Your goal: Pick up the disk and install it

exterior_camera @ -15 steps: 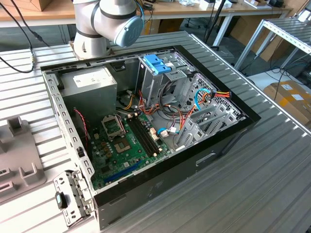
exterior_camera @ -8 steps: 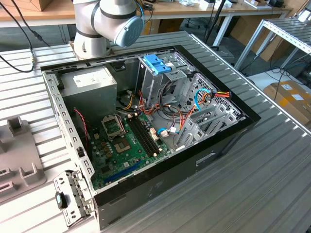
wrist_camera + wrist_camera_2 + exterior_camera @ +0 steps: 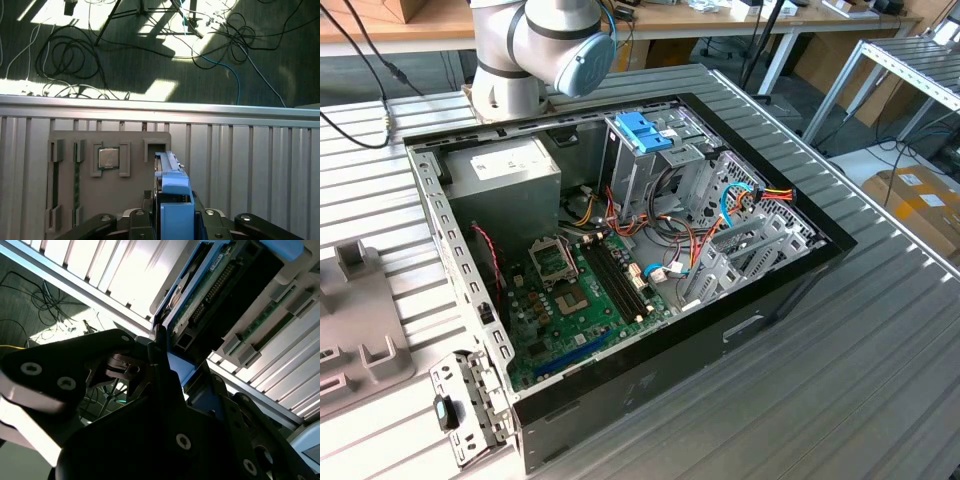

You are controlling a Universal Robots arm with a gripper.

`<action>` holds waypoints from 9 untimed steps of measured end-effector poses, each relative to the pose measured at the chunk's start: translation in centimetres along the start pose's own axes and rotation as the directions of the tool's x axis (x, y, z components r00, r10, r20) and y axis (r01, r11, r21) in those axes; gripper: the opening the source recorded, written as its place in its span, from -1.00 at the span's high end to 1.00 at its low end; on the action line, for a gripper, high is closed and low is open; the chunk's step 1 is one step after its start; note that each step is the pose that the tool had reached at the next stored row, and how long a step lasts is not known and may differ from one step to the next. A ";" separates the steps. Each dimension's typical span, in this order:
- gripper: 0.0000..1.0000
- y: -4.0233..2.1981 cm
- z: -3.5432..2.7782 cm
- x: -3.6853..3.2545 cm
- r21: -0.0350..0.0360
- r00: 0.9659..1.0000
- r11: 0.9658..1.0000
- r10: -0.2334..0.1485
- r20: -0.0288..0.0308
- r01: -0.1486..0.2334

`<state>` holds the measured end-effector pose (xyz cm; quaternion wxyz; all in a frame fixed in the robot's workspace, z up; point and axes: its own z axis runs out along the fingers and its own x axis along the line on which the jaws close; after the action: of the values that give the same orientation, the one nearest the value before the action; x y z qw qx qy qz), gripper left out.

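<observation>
In the first wrist view, the disk (image 3: 172, 197) stands on edge over the grey fixture plate (image 3: 70, 185), its bright blue carrier tab toward the camera. My gripper (image 3: 174, 214) is shut on that tab, with a dark finger on each side. The second wrist view shows the disk (image 3: 215, 285) close up, its dark body and green board framed in blue, with the gripper (image 3: 176, 369) clamped on the blue end. I cannot tell whether the disk's far end touches the fixture slot (image 3: 156, 146). In the exterior view the open computer case (image 3: 800, 275) lies on the table.
The case holds a green motherboard (image 3: 575, 290), a power supply (image 3: 510, 175), loose cables and a grey drive cage with a light-blue bracket (image 3: 645, 133). A chip (image 3: 108, 158) sits in the fixture plate. The arm's base (image 3: 535, 50) stands behind the case. Beyond the table edge (image 3: 160, 106), cables lie on the floor.
</observation>
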<state>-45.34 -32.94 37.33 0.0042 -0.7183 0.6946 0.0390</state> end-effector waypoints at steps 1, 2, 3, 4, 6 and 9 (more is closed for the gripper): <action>0.25 0.00 -0.04 0.00 0.000 1.000 1.000 0.000 0.000 0.000; 0.25 0.00 -0.10 -0.01 0.000 1.000 1.000 0.000 0.001 0.000; 0.25 0.00 -0.14 -0.01 0.000 1.000 1.000 0.000 0.001 0.000; 0.25 0.00 -0.19 -0.01 0.000 1.000 1.000 0.000 0.001 0.000; 0.25 0.01 -0.31 -0.02 0.000 1.000 1.000 0.000 0.002 0.000; 0.25 0.01 -0.44 -0.03 0.000 1.000 1.000 0.000 0.002 0.000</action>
<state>-45.33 -32.94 37.77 0.0049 -0.7183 0.6945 0.0398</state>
